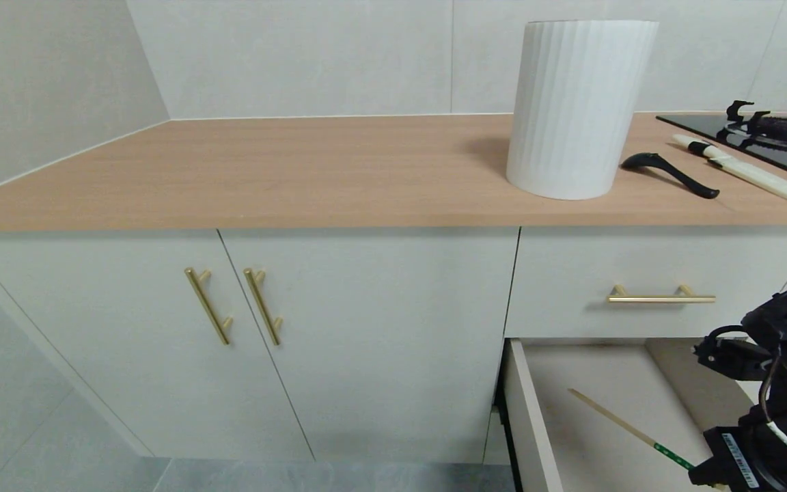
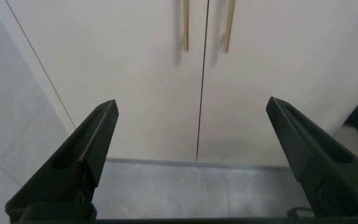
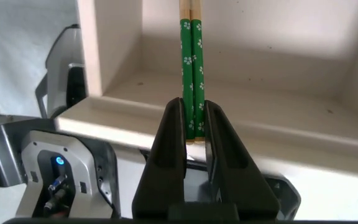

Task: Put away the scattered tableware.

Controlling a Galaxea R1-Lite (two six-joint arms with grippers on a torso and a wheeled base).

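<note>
A pair of wooden chopsticks with green flowered ends is held over the open drawer, tips pointing into it. My right gripper is shut on their green ends at the drawer's front right. On the wooden counter lie a black-handled utensil and a white knife, to the right of a tall white ribbed container. My left gripper is open with nothing between its fingers, low in front of the double cabinet doors.
A black hob sits at the counter's far right. A shut drawer with a gold handle is just above the open one. The cabinet doors carry two gold handles. The counter's left half is bare wood.
</note>
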